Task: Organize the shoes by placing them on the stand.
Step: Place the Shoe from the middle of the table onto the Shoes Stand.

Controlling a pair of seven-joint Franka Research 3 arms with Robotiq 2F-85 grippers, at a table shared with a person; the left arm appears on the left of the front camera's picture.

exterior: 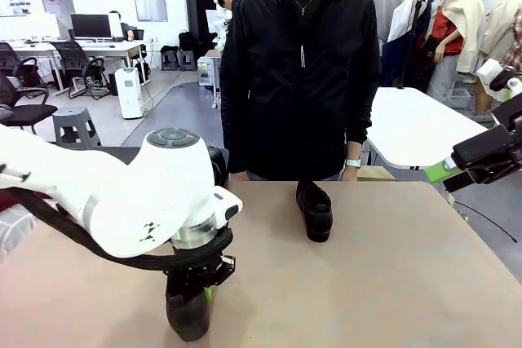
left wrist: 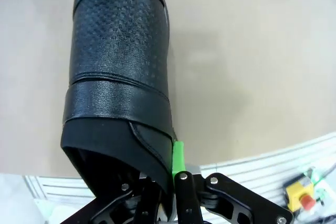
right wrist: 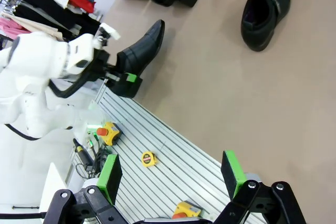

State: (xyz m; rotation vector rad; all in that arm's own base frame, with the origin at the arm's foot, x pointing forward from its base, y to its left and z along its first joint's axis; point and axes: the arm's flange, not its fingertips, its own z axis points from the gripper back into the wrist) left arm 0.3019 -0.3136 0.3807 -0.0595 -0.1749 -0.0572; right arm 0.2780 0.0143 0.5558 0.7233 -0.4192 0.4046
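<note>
Left gripper (left wrist: 167, 167) pinches only the heel rim of a shoe (left wrist: 118, 61) at the table's (left wrist: 252, 77) near edge, right gripper (right wrist: 170, 174) open; on lifting, the heavy toe could pivot and slip free.

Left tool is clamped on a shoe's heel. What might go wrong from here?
1. The left tool pinches only the thin heel rim of the dress shoe, so the long toe end may sag or twist out of the grip on lifting.
2. The shoe lies close to the near edge of the table; a slip there could send it off.
</note>
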